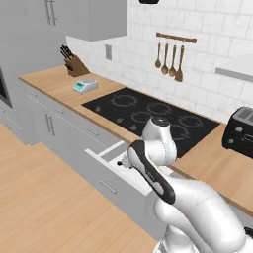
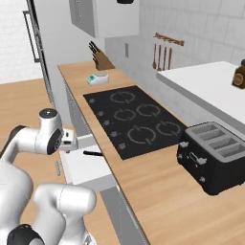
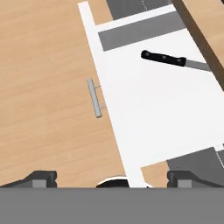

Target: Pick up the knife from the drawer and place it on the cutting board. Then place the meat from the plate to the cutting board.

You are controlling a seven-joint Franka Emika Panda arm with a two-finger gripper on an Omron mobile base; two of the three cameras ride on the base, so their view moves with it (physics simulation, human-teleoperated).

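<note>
The wide, shallow white-grey drawer (image 3: 153, 113) with its flat light grey front and thin bar handle (image 3: 94, 97) stands pulled out from under the wooden counter (image 2: 158, 191), so the step in hand looks like the first one: fetching the knife. The slim kitchen knife with a black handle and narrow silver-grey blade (image 3: 173, 60) lies flat on the drawer floor near the drawer's back edge, its blade tip running under the counter's front edge. The two-finger gripper (image 3: 111, 178) hovers above the drawer's front edge, well apart from the knife and holding nothing; its dark fingertips (image 3: 39, 178) stand wide apart.

The next move, as I judge it, calls for carrying the hand toward the drawer's back edge, lining the fingers across the black handle, and descending without striking the counter's overhang.

The hand view gives most of the drawer floor, the bar handle and the knife's blade. The right base view shows just the black handle (image 2: 93, 153) poking out beside the counter edge, but adds the black glass cooktop (image 2: 134, 122) and the black toaster (image 2: 215, 155) toward the counter's near end. In the left base view the arm's white body covers much of the drawer.
</note>
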